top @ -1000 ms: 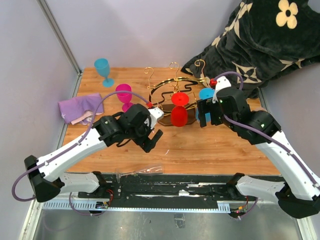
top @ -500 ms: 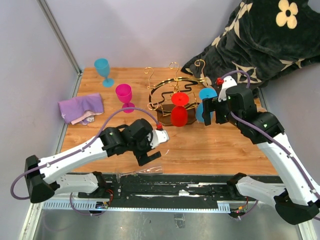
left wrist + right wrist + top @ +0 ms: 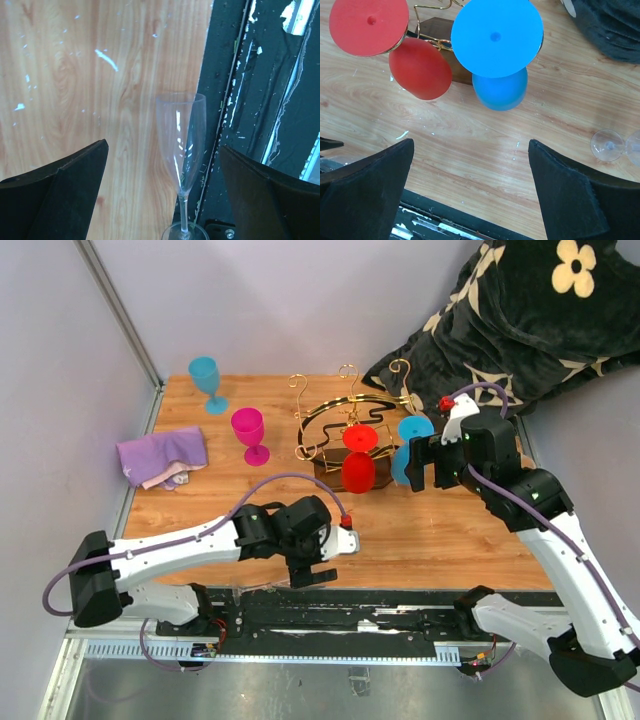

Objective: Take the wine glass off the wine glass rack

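Note:
The gold wire wine glass rack (image 3: 340, 412) stands on a dark brown base (image 3: 328, 478) at the back middle of the table. A red wine glass (image 3: 358, 470) and a blue wine glass (image 3: 403, 462) hang upside down on it. In the right wrist view the blue glass (image 3: 496, 37) and the red glass (image 3: 419, 67) lie just ahead of my open, empty right gripper (image 3: 470, 190). My right gripper (image 3: 418, 462) sits beside the blue glass without touching it. My left gripper (image 3: 320, 562) is open at the table's front edge, over a clear flute glass (image 3: 180, 145) that lies between its fingers (image 3: 55, 195).
A cyan glass (image 3: 207, 380) and a magenta glass (image 3: 248, 430) stand upright at the back left. A purple cloth (image 3: 160, 455) lies at the left edge. A dark flowered blanket (image 3: 500, 320) is piled at the back right. Another clear glass (image 3: 607, 145) lies right of the rack.
My left arm has swung from beside the rack down to the table's front edge. My right gripper has drawn slightly right, away from the rack.

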